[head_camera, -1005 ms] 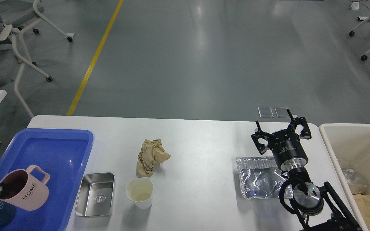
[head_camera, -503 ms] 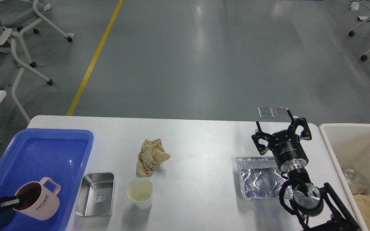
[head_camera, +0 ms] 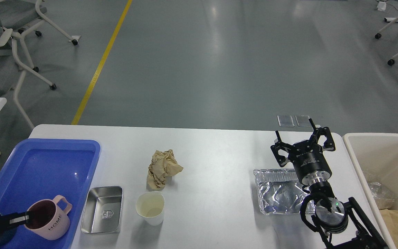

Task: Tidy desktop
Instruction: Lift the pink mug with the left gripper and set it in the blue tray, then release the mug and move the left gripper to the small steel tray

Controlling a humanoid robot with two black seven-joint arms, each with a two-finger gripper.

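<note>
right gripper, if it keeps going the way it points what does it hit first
Nothing obvious: the open right gripper points up and away, toward the desktop far edge and the floor beyond. The foil tray lies behind it. Depth is uncertain.

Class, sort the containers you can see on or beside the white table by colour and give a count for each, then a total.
Blue: 1, the tray
Pink: 1, the mug
Silver: 2, the steel dish and the foil tray
White or cream: 2, the paper cup and the bin
Total: 6
</note>
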